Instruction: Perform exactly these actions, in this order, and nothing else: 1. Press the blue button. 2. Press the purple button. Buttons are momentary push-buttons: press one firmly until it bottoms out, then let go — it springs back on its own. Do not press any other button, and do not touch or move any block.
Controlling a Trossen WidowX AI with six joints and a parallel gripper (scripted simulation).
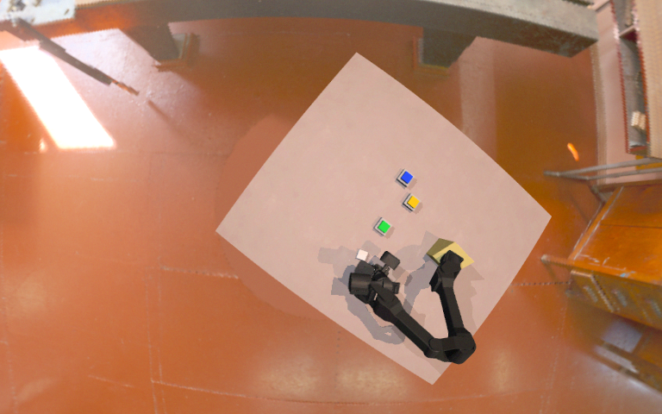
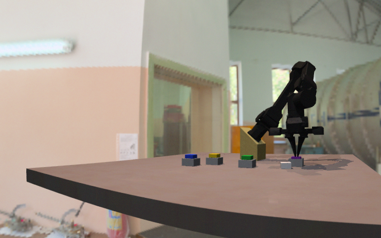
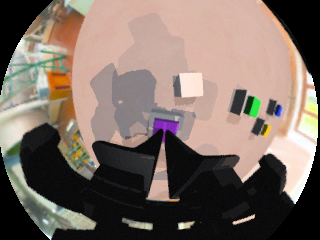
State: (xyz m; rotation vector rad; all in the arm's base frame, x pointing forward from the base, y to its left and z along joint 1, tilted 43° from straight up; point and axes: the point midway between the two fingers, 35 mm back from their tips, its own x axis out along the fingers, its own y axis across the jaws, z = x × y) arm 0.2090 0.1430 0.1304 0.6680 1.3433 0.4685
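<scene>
My gripper (image 2: 295,154) (image 3: 164,132) (image 1: 376,271) is shut and empty, pointing straight down. Its fingertips touch the top of the purple button (image 2: 295,157) (image 3: 164,124), which sits on a grey base near the table's right side. In the overhead view the wrist hides this button. The blue button (image 1: 405,177) (image 2: 190,156) (image 3: 279,110) stands far off at the other end of the button row, untouched.
A yellow button (image 1: 413,201) (image 2: 214,155) and a green button (image 1: 384,226) (image 2: 247,157) lie between blue and purple. A small white block (image 1: 362,254) (image 2: 285,165) (image 3: 191,84) lies right beside the purple button. The arm's tan wedge base (image 1: 438,247) (image 2: 248,146) stands behind.
</scene>
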